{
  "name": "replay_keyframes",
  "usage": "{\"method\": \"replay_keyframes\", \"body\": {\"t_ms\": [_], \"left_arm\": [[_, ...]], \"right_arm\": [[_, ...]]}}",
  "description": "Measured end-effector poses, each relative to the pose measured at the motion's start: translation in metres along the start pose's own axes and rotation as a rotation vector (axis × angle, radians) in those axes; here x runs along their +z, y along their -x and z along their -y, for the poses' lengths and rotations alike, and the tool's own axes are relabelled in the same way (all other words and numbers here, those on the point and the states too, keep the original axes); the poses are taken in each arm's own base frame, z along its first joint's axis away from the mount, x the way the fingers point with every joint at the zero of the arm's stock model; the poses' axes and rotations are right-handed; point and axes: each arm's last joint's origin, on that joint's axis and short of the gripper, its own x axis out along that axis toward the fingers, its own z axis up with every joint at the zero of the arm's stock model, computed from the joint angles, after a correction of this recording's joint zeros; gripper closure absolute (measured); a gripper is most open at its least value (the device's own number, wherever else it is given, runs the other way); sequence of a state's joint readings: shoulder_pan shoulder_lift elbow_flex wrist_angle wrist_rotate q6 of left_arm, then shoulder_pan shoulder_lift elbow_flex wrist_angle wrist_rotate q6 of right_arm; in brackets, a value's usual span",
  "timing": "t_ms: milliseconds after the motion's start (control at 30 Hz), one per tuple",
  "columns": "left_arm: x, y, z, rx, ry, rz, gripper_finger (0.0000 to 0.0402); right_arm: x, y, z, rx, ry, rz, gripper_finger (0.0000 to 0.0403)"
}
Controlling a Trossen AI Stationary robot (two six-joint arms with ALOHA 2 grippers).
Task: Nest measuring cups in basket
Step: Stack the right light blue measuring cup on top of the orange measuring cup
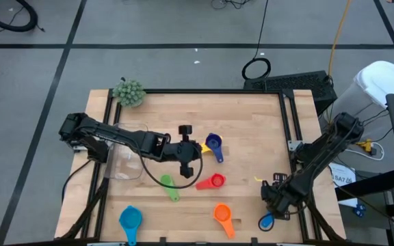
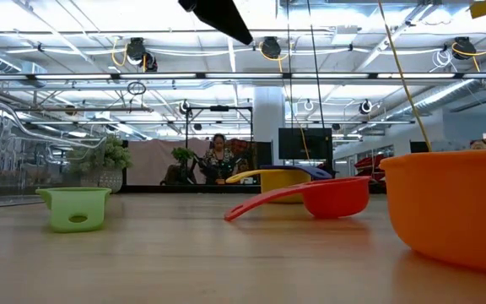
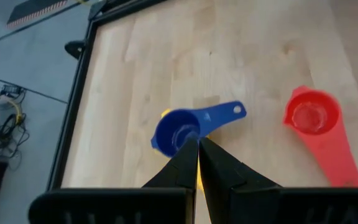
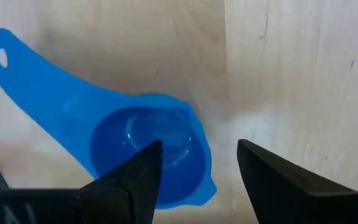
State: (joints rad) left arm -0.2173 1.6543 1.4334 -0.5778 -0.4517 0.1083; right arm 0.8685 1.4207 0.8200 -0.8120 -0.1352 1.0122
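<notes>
Left pincer [image 1: 191, 158] hangs over the middle of the pale wooden bench [image 1: 252, 123], fingers closed together on nothing, as the left wrist view shows. Straight ahead of its tips, toward the bench's right side, lies the dark blue plastic measuring cup [image 1: 213, 144], stacked over a yellow plastic measuring cup [image 1: 204, 147] of which only an edge shows. The dark blue cup's short flat handle trails away toward the front edge, so its long axis runs obliquely across the pincer's line of approach; the bowl is the nearer end.

The clear plastic rectangular basket [image 1: 124, 164] sits behind this pincer, under the left arm near the bench's left edge (no cup visible in it).

Right pincer [image 4: 194, 163] is low at the front right corner, fingers spread apart, with a lighter blue plastic measuring cup [image 4: 145, 149] beneath them: one finger is over the bowl, the other beyond its rim. That cup's handle points away at a slant from the fingers.

Other cups lie loose: red [image 1: 211, 182], green [image 1: 170, 186], orange [image 1: 222, 216] and a second lighter blue [image 1: 130, 220].

Judgement: the left arm is much the nearer to the dark blue cup and to the basket; its fingers would have to part before any grasp. Nesting has begun.
</notes>
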Motion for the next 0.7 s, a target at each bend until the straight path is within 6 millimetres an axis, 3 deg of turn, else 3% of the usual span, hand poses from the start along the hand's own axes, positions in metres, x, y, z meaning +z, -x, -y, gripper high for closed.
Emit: {"method": "replay_keyframes", "body": {"t_ms": [400, 500, 633, 700], "left_arm": [[-0.0071, 0.0014, 0.0030, -0.008, -0.011, -0.069, 0.0380], [-0.0075, 0.0015, 0.0032, -0.009, -0.010, -0.073, 0.0380], [-0.0077, 0.0014, 0.0030, -0.008, -0.007, -0.074, 0.0380], [-0.0077, 0.0014, 0.0030, -0.008, -0.006, -0.074, 0.0380]], "right_arm": [[0.0032, -0.0082, -0.0015, -0.023, -0.004, -0.013, 0.0213], [0.0029, -0.0082, -0.0008, -0.032, 0.002, -0.014, 0.0257], [0.0013, -0.0081, 0.0017, -0.056, 0.017, -0.031, 0.0367], [0.0003, -0.0080, 0.0032, -0.071, 0.018, -0.041, 0.0391]]}}
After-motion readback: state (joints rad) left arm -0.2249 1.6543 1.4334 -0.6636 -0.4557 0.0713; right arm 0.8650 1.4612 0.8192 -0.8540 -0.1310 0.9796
